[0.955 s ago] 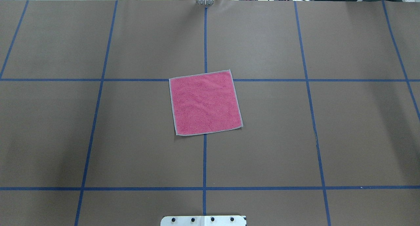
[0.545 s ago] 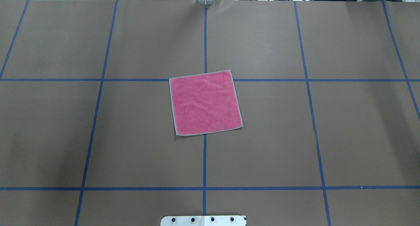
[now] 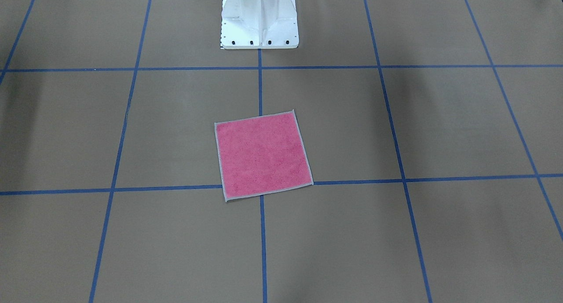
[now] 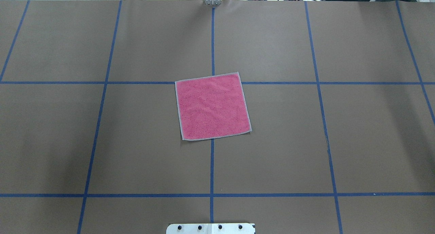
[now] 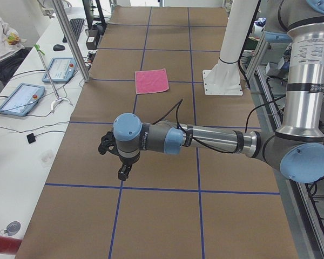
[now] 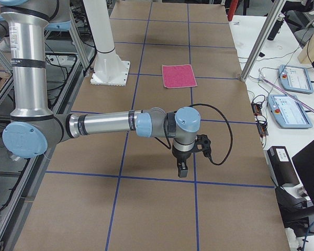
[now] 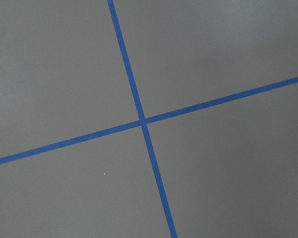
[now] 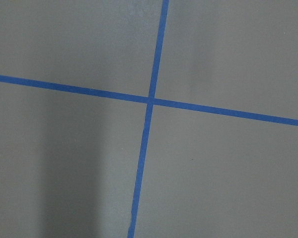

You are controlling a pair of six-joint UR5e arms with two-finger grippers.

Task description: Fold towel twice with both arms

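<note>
Brown paper tabletop (image 4: 136,142), square terry towel (image 4: 212,106)

We note open brown tabletop (image 4: 306,142) on all four sides of the towel (image 4: 213,106), which lies flat at the middle. On the near side, the white pedestal base (image 3: 259,19) stands on the centre line, well apart from the towel. A slanted metal post (image 5: 72,40) stands at the far edge. The left claw (image 5: 122,174) and right claw (image 6: 182,170) hang above the tabletop at opposite ends, well apart from the towel.

Robotics lab, tape-gridded table (image 4: 272,142), teach pendants (image 5: 20,99), white robot pedestal (image 3: 259,17)
</note>
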